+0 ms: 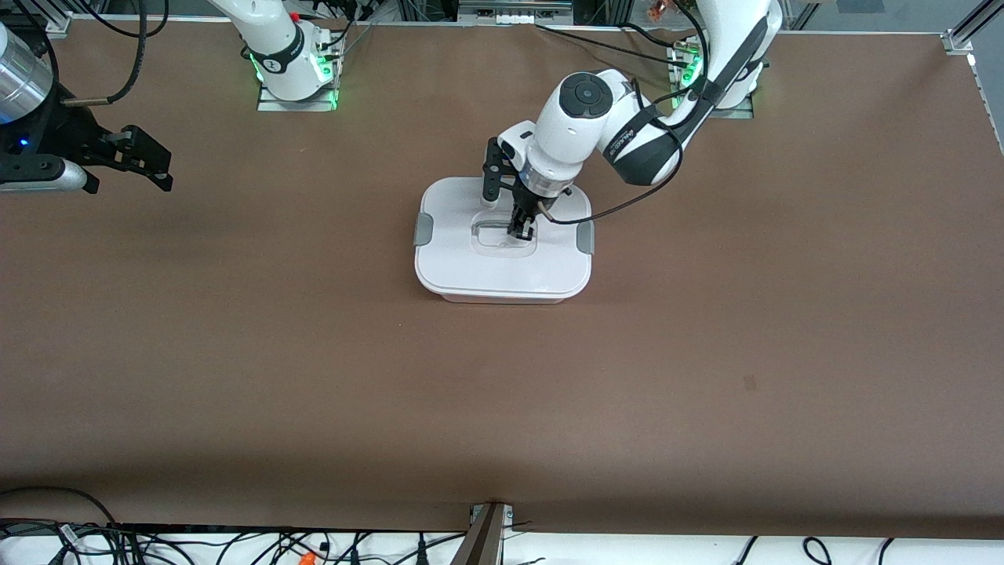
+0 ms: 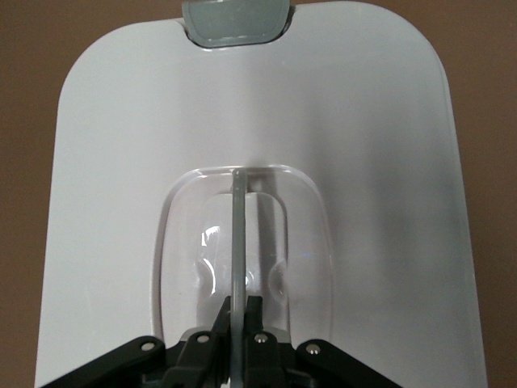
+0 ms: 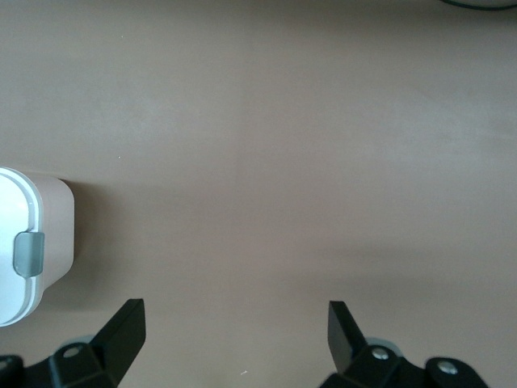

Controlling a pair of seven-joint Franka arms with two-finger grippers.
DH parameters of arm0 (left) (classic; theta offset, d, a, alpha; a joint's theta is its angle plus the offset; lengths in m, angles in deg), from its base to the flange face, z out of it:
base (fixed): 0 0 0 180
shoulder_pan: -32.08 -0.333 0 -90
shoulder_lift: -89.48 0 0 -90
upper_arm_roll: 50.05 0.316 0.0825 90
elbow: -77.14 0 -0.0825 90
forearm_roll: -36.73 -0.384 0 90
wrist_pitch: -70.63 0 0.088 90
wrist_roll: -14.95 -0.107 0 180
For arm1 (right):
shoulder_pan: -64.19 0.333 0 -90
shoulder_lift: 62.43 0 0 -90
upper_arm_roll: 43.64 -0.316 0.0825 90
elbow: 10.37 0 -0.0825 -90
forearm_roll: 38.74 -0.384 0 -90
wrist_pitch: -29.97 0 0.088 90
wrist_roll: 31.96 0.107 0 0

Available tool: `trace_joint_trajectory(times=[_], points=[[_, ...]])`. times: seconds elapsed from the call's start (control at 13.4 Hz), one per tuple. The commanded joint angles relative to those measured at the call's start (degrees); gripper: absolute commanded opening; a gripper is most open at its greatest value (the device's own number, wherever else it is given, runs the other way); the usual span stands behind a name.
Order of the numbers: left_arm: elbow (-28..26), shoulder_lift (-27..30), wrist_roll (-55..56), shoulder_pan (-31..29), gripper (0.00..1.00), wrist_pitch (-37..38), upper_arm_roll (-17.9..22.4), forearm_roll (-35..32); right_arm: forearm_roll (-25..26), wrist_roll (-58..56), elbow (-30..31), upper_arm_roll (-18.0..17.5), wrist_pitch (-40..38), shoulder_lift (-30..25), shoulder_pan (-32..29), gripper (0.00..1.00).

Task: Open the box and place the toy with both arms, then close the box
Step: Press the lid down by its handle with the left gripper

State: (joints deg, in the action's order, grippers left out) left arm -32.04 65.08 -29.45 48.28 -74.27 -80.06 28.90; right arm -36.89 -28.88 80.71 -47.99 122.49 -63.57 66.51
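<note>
The box (image 1: 502, 271) stands in the middle of the table with its flat white lid (image 1: 463, 255) on and a grey clip (image 1: 423, 229) at each end. My left gripper (image 1: 521, 231) is down in the lid's clear recess. In the left wrist view it (image 2: 240, 303) is shut on the thin handle bar (image 2: 239, 234), with one clip (image 2: 236, 20) also in sight. My right gripper (image 1: 153, 161) waits open and empty over the table at the right arm's end. In the right wrist view it (image 3: 236, 311) is over bare table, with the box's end (image 3: 24, 242) beside it. The toy is out of view.
The brown table (image 1: 706, 353) spreads wide around the box. Both arm bases (image 1: 294, 71) stand along the edge farthest from the front camera. Cables (image 1: 235, 545) lie along the nearest edge.
</note>
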Motion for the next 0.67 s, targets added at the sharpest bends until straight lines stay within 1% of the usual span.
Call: trace_joint_trajectory(times=[0.0, 0.37, 0.45, 0.6], points=[[-0.6, -1.78, 0.8, 0.24, 0.0, -0.46, 0.48, -2.11, -0.17, -0.87, -1.43, -1.01, -1.73, 0.44, -0.21, 1.0], [-0.6, -2.58, 2.82, 1.29, 0.0, -0.9, 0.57, -2.19, -0.18, -1.05, -1.25, -1.45, -3.48, 0.35, -0.03, 1.0], [-0.51, -2.58, 2.91, 0.95, 0.99, -0.9, 0.48, -2.11, -0.18, -0.96, -1.25, -1.45, -3.75, 0.35, -0.03, 1.0], [0.54, -1.97, 3.17, 0.59, 1.0, -0.29, 0.39, -2.11, -0.18, -0.96, -1.25, -1.36, -3.76, 0.44, -0.03, 1.0]])
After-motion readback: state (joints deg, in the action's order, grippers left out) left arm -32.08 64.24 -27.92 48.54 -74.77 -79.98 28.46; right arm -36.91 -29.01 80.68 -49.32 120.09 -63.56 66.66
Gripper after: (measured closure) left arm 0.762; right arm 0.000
